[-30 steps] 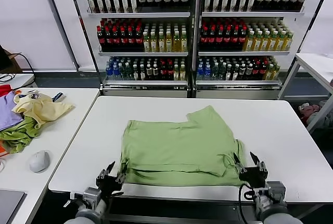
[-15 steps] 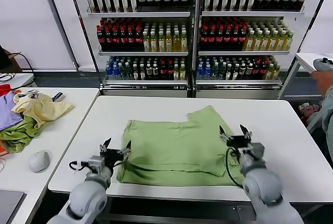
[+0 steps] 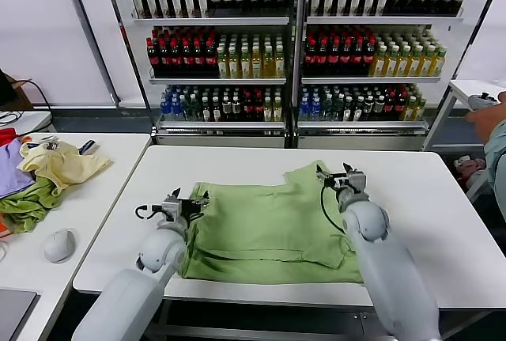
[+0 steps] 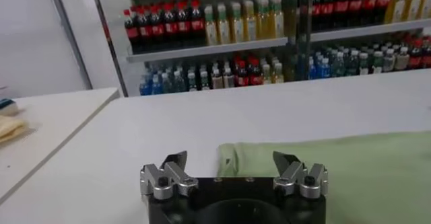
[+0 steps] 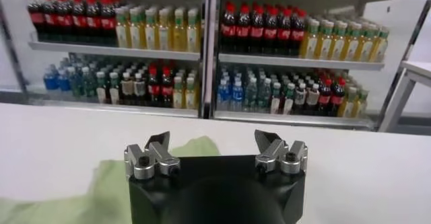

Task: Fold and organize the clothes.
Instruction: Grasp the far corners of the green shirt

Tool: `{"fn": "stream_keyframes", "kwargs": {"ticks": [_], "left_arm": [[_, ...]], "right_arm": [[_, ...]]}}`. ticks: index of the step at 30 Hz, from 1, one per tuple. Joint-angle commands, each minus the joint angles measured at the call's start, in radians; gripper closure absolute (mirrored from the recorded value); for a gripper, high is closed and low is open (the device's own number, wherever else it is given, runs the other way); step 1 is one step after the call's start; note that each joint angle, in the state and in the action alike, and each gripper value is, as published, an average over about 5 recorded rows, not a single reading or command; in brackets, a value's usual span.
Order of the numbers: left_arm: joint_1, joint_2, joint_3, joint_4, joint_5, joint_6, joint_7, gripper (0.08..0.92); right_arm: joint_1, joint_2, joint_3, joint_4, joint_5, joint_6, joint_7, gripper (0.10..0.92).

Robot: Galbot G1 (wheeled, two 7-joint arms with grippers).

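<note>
The light green T-shirt [image 3: 269, 226] lies partly folded on the white table [image 3: 411, 198], print hidden. My left gripper [image 3: 185, 197] is open and empty over the shirt's far left corner, which shows in the left wrist view [image 4: 337, 171] beyond the gripper [image 4: 230, 159]. My right gripper [image 3: 338, 173] is open and empty over the shirt's far right corner. In the right wrist view a bit of green fabric [image 5: 87, 192] lies beside the gripper [image 5: 211, 140].
A side table at left holds a pale yellow garment [image 3: 59, 163], green and purple cloths [image 3: 24, 202] and a mouse [image 3: 60, 244]. Bottle shelves [image 3: 292, 48] stand behind. A person's arm [image 3: 492, 131] shows at far right.
Both grippers have moved from the table's near edge away across the shirt to its far corners, staying open and empty. The near part of the shirt has shifted slightly.
</note>
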Motion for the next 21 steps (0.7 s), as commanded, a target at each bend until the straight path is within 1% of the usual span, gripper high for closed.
{"fn": "stream_keyframes", "kwargs": {"ticks": [1,12,14,16,21], "left_arm": [[-0.157,-0.082,0.058,0.226,0.006,0.006,-0.006,0.177],[-0.153,-0.084,0.075,0.236,-0.014,0.019,-0.001,0.178],[-0.154,-0.087,0.079,0.238,-0.015,0.019,0.0,0.191],[-0.154,-0.089,0.08,0.239,-0.022,0.023,-0.001,0.22],[-0.146,-0.089,0.082,0.233,-0.051,0.032,-0.001,0.358]], "right_arm": [[0.197,0.072,-0.033,-0.328,-0.032,0.007,-0.013,0.203],[0.211,0.124,-0.031,-0.419,-0.043,0.011,-0.047,0.207],[0.21,0.127,-0.032,-0.426,-0.039,0.01,-0.048,0.232],[0.207,0.129,-0.032,-0.434,-0.034,0.006,-0.047,0.284],[0.188,0.125,-0.033,-0.424,-0.011,-0.011,-0.047,0.421]]}}
